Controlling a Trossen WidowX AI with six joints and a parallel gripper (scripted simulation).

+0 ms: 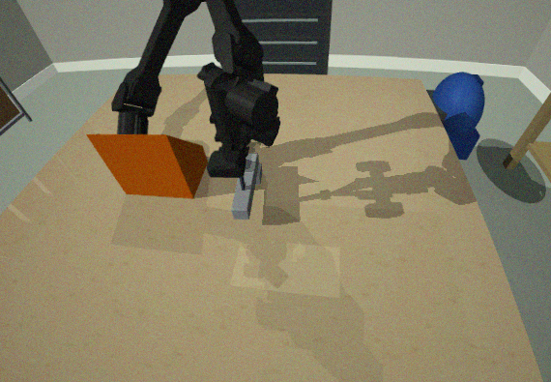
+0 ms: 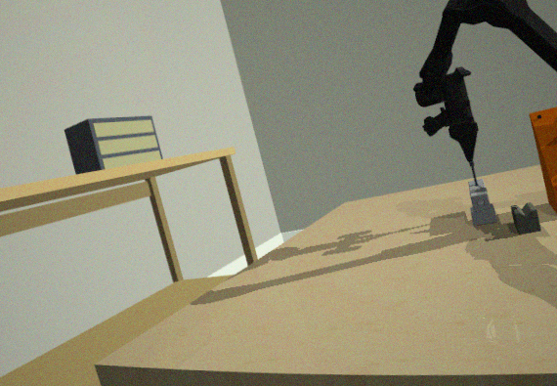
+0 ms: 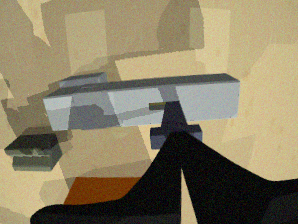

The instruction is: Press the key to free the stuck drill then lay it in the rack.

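A light grey block-shaped holder (image 1: pixel 244 203) (image 2: pixel 484 213) (image 3: pixel 210 102) stands on the table. The dark blue-grey key (image 2: pixel 475 175) stands upright from its slot, with a wide head on a thin stem. A small brass-coloured bit (image 3: pixel 157 106), apparently part of the drill, shows in the slot; the rest of the drill is hidden. The dark V-notched rack (image 2: pixel 526 220) (image 3: pixel 34 156) sits near one end of the holder; the arm hides it in the top view. My gripper (image 1: pixel 239 172) (image 2: pixel 472 161) (image 3: pixel 177 139) is shut and empty, pointing down, its tips at the key's head; contact is hard to tell.
A large orange block (image 1: pixel 150 166) (image 2: pixel 543 149) (image 3: pixel 100 191) stands beside the holder, on the rack's side in the exterior view, close to the arm. A blue rounded object (image 1: pixel 460 99) is beyond the table's right edge in the top view.
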